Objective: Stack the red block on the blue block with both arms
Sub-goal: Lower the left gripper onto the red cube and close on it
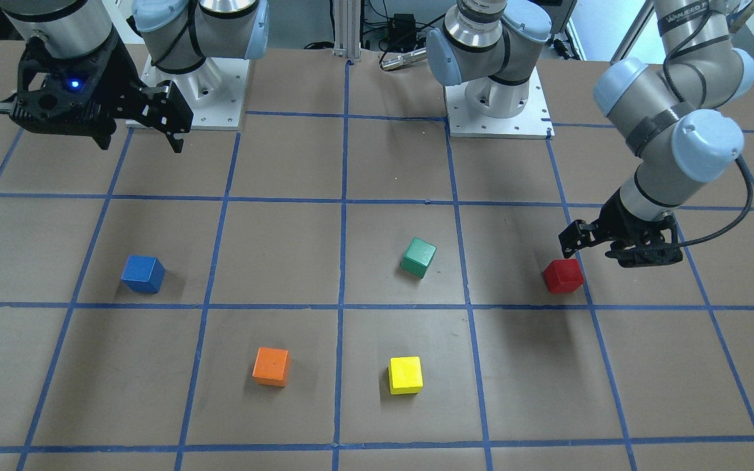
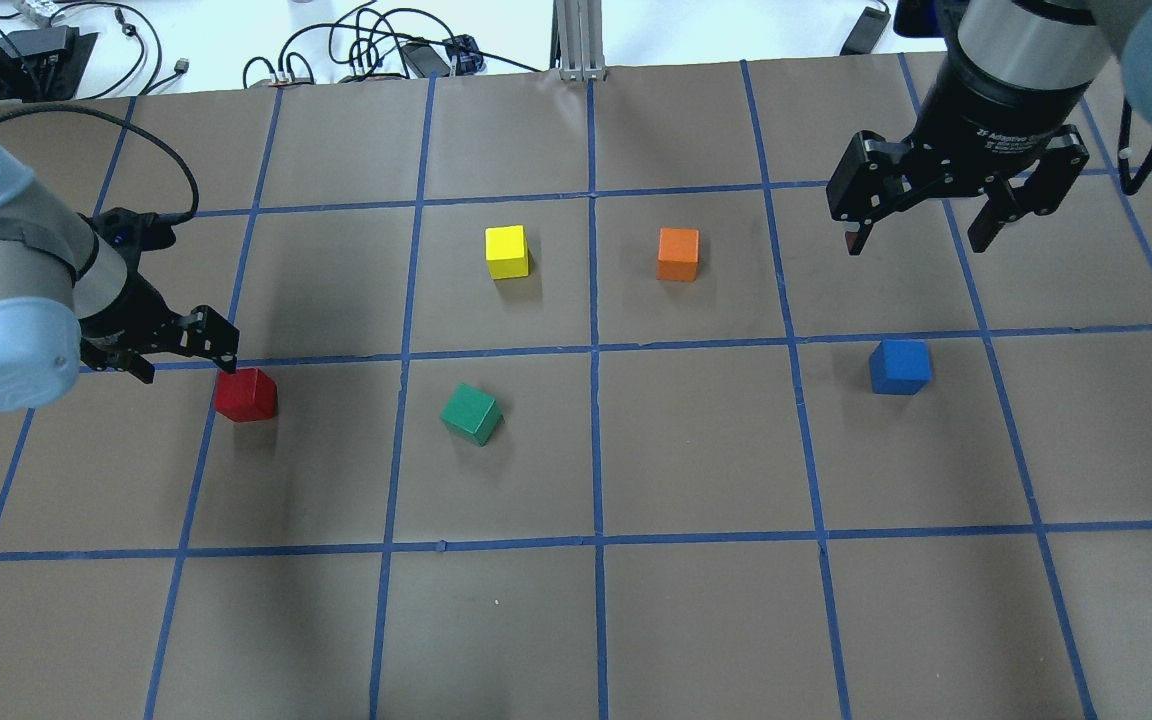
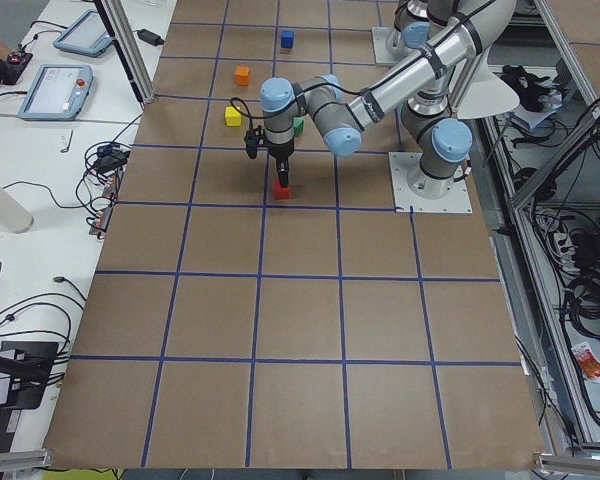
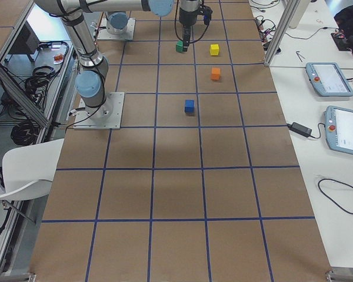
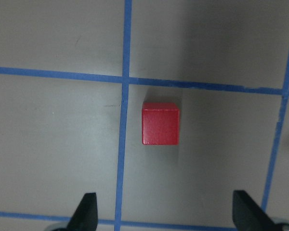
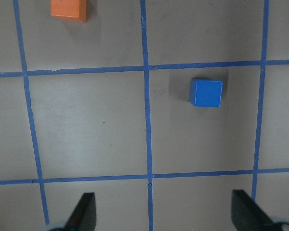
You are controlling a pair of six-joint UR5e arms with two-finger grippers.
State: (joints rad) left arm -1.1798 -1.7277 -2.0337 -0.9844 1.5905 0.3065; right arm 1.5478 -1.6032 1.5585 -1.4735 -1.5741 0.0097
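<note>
The red block (image 2: 246,394) sits on the brown table by a blue tape crossing; it also shows in the front view (image 1: 563,275) and the left wrist view (image 5: 160,123). My left gripper (image 2: 184,362) hangs open just above and beside it, holding nothing; its fingertips (image 5: 89,211) show at the bottom of the wrist view. The blue block (image 2: 900,366) sits alone on the other side, also in the right wrist view (image 6: 206,93). My right gripper (image 2: 918,240) is open and empty, held high and nearer my edge of the table than the blue block.
A green block (image 2: 471,413), a yellow block (image 2: 507,251) and an orange block (image 2: 678,253) lie between the red and blue ones. The two arm bases (image 1: 498,111) stand at the robot's edge of the table. Cables lie past the far edge.
</note>
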